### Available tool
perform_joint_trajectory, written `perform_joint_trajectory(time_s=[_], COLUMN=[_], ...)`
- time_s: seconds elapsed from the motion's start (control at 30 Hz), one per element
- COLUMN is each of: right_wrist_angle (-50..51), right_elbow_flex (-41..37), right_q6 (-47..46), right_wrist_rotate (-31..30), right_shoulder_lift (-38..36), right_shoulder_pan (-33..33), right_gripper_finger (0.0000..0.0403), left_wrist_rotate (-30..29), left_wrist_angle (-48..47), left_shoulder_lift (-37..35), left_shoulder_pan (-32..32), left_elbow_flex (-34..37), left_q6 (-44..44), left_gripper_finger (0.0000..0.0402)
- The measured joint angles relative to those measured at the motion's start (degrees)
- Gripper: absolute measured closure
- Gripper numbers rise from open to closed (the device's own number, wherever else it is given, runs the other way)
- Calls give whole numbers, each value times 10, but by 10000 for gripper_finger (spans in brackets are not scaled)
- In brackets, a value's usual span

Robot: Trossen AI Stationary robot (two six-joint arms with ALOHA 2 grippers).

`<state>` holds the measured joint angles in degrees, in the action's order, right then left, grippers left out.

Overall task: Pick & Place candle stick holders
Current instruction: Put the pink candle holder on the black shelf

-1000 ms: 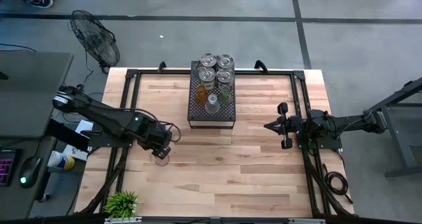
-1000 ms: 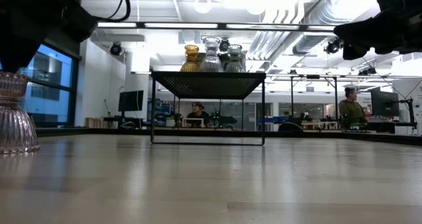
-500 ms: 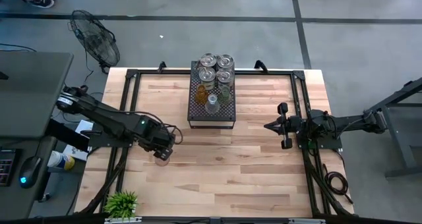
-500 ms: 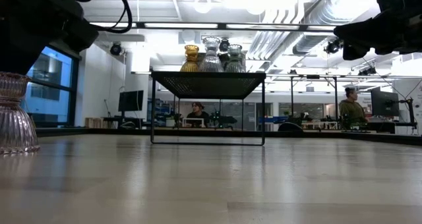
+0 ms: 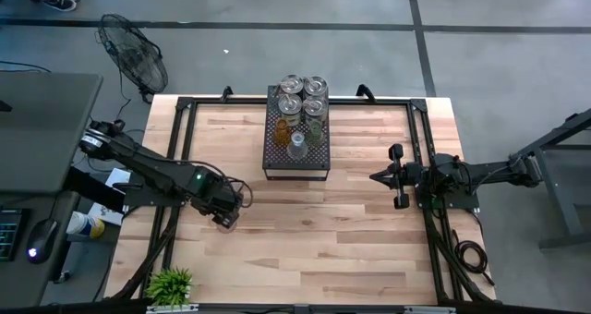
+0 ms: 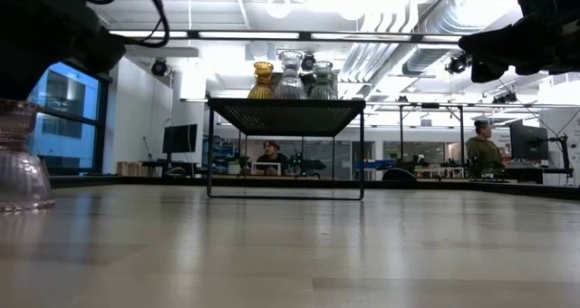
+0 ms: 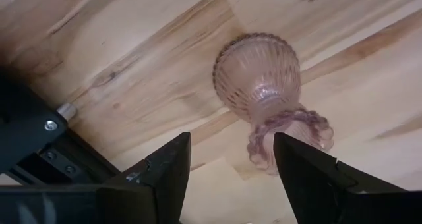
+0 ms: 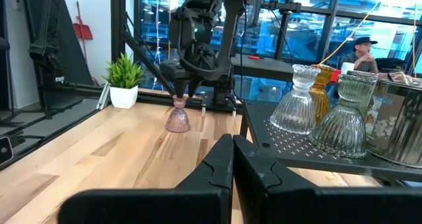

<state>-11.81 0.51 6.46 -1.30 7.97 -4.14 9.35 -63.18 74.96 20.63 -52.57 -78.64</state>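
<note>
Left pincer (image 7: 227, 161), fingers spread and holding nothing, hovers over the pink candle holder (image 7: 267, 95) standing on the worktop (image 5: 351, 231), about to pick it up; the others are on the tray (image 5: 295, 162).

pale pink, ribbed glass with a scalloped rim — that is the candle stick holder (image 7: 267, 92) on the table (image 5: 351, 231), whose top is light blond wood with darker brown grain streaks. the tray (image 5: 277, 157) is black and perforated; on it stand clear ribbed holders (image 8: 298, 102), one amber-orange holder (image 6: 262, 80) and silvery round ones (image 5: 291, 85). both arms are dark, black at the left gripper (image 7: 231, 168) and the right gripper (image 8: 232, 161) — the table frame is black too. the small plant (image 8: 124, 72) is bright green in a white pot.
</note>
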Motion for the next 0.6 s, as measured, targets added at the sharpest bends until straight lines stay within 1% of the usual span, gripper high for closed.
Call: perform_joint_trajectory(time_s=[0.17, 0.33, 0.53, 0.6], right_wrist_angle=[0, 0, 0, 0], right_elbow_flex=[0, 0, 0, 0], right_q6=[0, 0, 0, 0], right_wrist_rotate=[0, 0, 0, 0], right_shoulder_lift=[0, 0, 0, 0], right_shoulder_pan=[0, 0, 0, 0], right_gripper_finger=[402, 402, 402, 402], left_wrist_rotate=[0, -20, -24, -22], left_wrist_angle=[2, 7, 23, 21], left_shoulder_lift=[0, 0, 0, 0], left_shoulder_pan=[21, 20, 20, 20], left_elbow_flex=[10, 10, 10, 10], left_q6=[-19, -28, -27, -27], left_gripper_finger=[191, 191, 192, 197])
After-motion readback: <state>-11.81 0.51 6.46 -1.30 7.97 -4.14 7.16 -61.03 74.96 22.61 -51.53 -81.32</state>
